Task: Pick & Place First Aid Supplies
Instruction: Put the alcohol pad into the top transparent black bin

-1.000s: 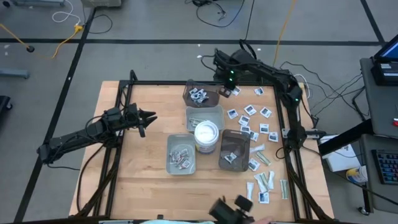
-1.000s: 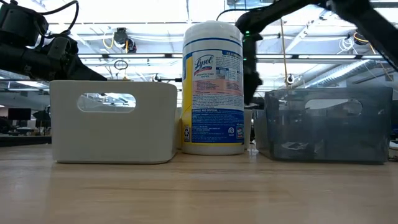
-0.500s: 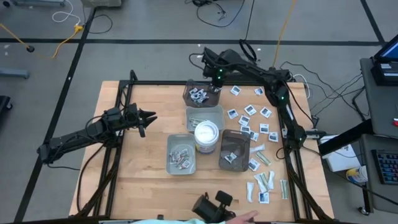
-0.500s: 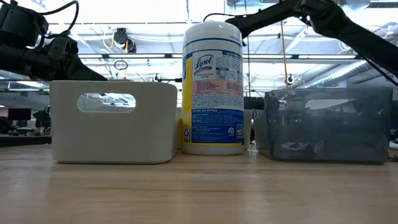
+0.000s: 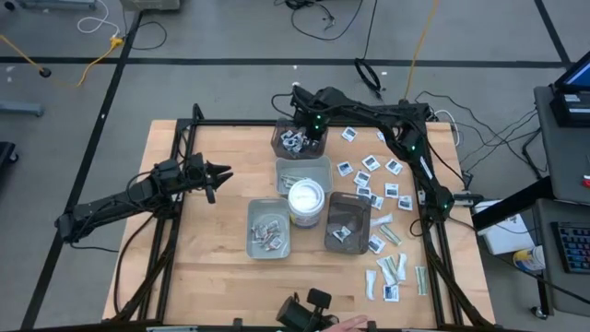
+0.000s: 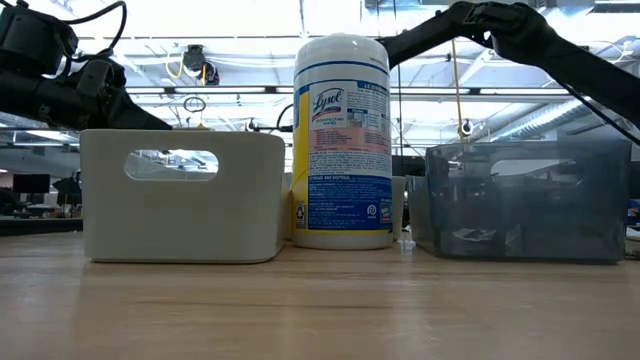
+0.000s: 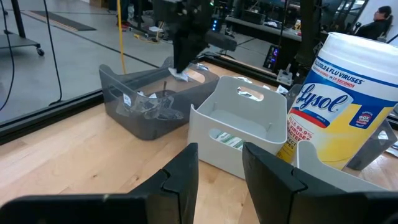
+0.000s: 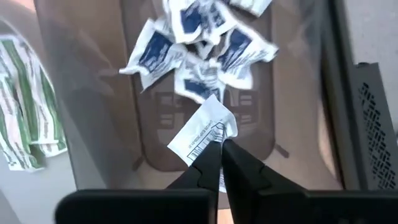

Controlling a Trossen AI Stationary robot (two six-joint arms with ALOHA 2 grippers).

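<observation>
The first aid supplies are small packets. Several white-and-blue ones (image 8: 193, 43) lie in the dark tray (image 5: 286, 148) at the table's far edge. Others are scattered on the wood at the right (image 5: 369, 166). Pale green strips (image 8: 18, 112) lie in the grey tray (image 5: 304, 171) beside it. My right gripper (image 8: 217, 146) hangs over the dark tray, shut on one white packet (image 8: 202, 132). My left gripper (image 7: 217, 168) stands open at the table's left side, touching nothing. My right gripper pinches the white packet by one edge (image 8: 210, 140) between its two fingertips. The fingers come from above, pointing steeply down. The packet hangs below them (image 7: 180, 74), lifted clear over the packets in the dark tray.
A white wipes tub (image 5: 306, 198) stands mid-table between a near grey tray (image 5: 267, 231) and a second dark tray (image 5: 348, 221). Green strips (image 5: 392, 267) lie near the right front corner. A person's hand (image 5: 348, 325) and a dark device (image 5: 304, 314) show at the near edge.
My right gripper has travelled toward the table's left along the far edge and sunk, rolling somewhat, carrying the packet from beside the dark far tray to above it. The dark device at the near edge has shifted leftward.
</observation>
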